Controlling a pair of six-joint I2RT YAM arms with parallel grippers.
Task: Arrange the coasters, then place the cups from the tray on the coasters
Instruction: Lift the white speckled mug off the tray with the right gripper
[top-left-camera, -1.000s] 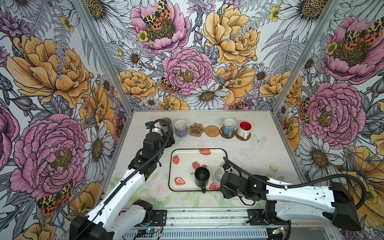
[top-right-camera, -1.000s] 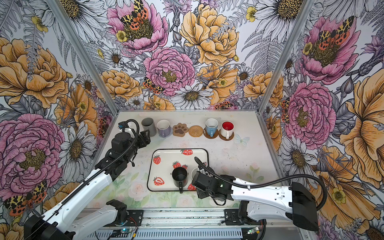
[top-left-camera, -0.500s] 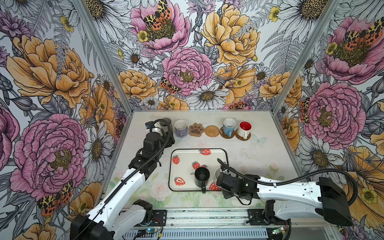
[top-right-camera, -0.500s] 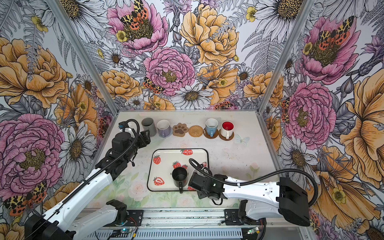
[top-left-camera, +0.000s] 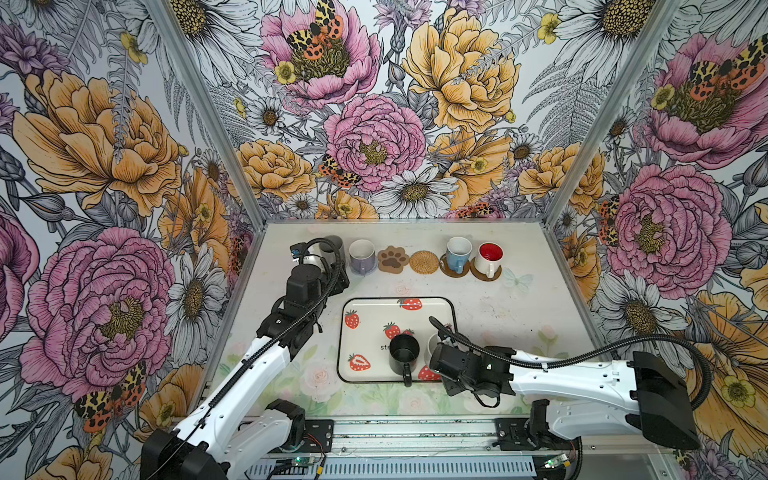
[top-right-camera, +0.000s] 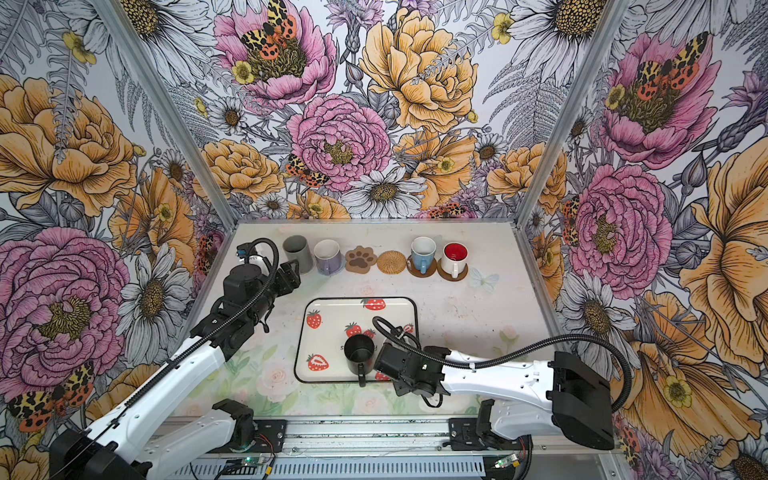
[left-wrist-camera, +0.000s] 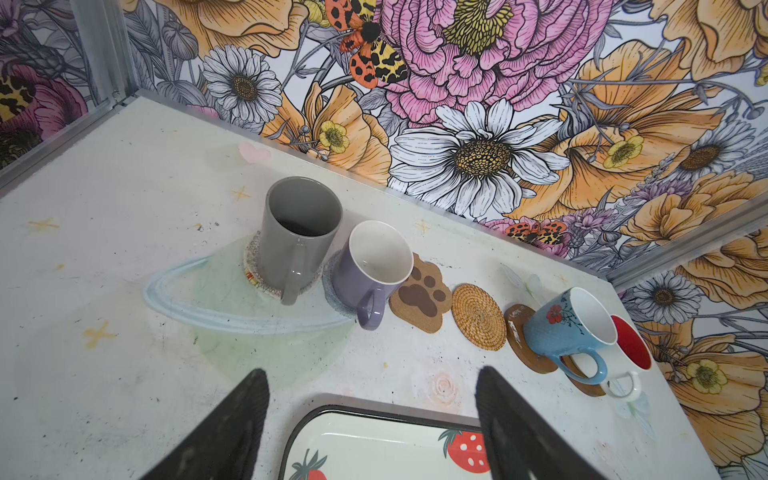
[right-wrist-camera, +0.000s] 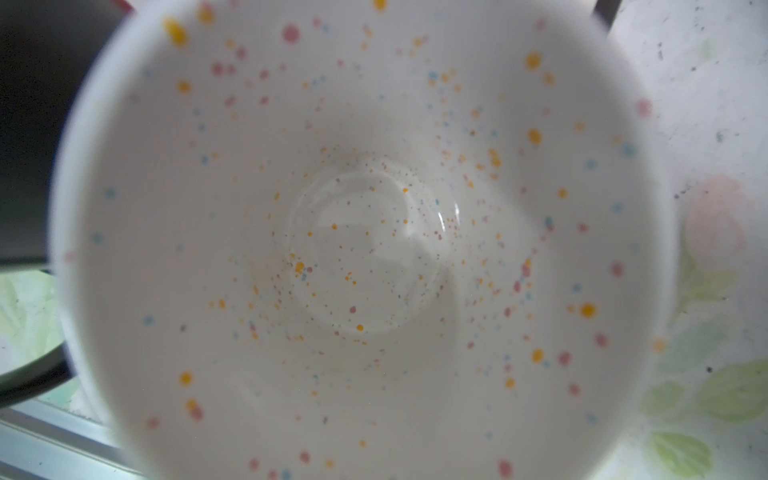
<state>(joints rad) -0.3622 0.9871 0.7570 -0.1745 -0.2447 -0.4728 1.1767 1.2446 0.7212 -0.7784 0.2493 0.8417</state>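
White speckled mug (right-wrist-camera: 374, 249), near right corner of the tray (top-left-camera: 370, 303): we judge it rigid, slick, chippable, best pinched across its rim; whether the right gripper (top-left-camera: 441, 359) has closed we cannot tell.

A bare strip of table (top-left-camera: 498, 307) is left between the far rim of the tray (top-left-camera: 378, 311) and the row along the far edge. In that row, height is added by the tall grey mug (top-right-camera: 297, 251), lavender mug (top-right-camera: 328, 257), light blue mug (top-right-camera: 422, 255) and red-lined mug (top-right-camera: 454, 259). Between them, the paw coaster (top-right-camera: 360, 259) and rattan coaster (top-right-camera: 391, 262) lie flat and uncovered. The stretch from the tray to the right edge is bare. On the tray, the black mug (top-left-camera: 404, 353) is crowded just beside the speckled mug (right-wrist-camera: 374, 249).
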